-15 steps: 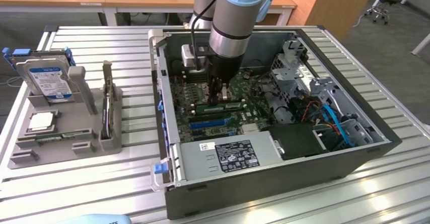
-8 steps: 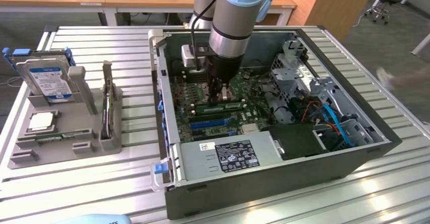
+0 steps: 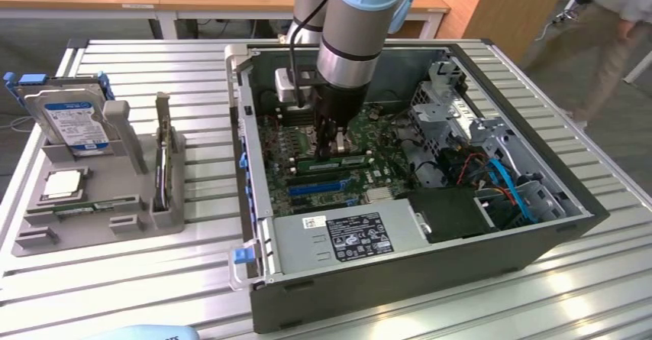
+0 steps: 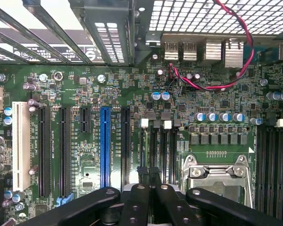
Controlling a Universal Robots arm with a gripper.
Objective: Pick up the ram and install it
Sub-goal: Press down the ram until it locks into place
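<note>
The black two-finger gripper (image 3: 331,145) sits low inside the open grey desktop computer case (image 3: 570,202), over the green motherboard (image 3: 305,137). In the wrist view the fingers (image 4: 153,181) are pinched fully together, tips just above the narrow black memory slots with white latches (image 4: 161,141), beside the silver processor socket frame (image 4: 217,172). Nothing can be made out between the tips, so a grip on anything is not confirmed.

Ram: a long thin green stick (image 3: 341,159) lies on the board directly under the gripper in the exterior view, apparently at the slots. Whether it is fully seated cannot be told.

On the exterior view's left, the grey parts holder (image 3: 102,202) carries the blue-labelled hard drive (image 3: 73,122) and the square silver-topped processor chip (image 3: 63,183), well apart from the case.

Risks, as judged:
- Stick tilted or half-seated; a push would stress the slot or bend the board.
- Latches not swung home, leaving one end proud.
- Closed tips slipping off the narrow top edge onto neighbouring capacitors or the socket frame.
</note>
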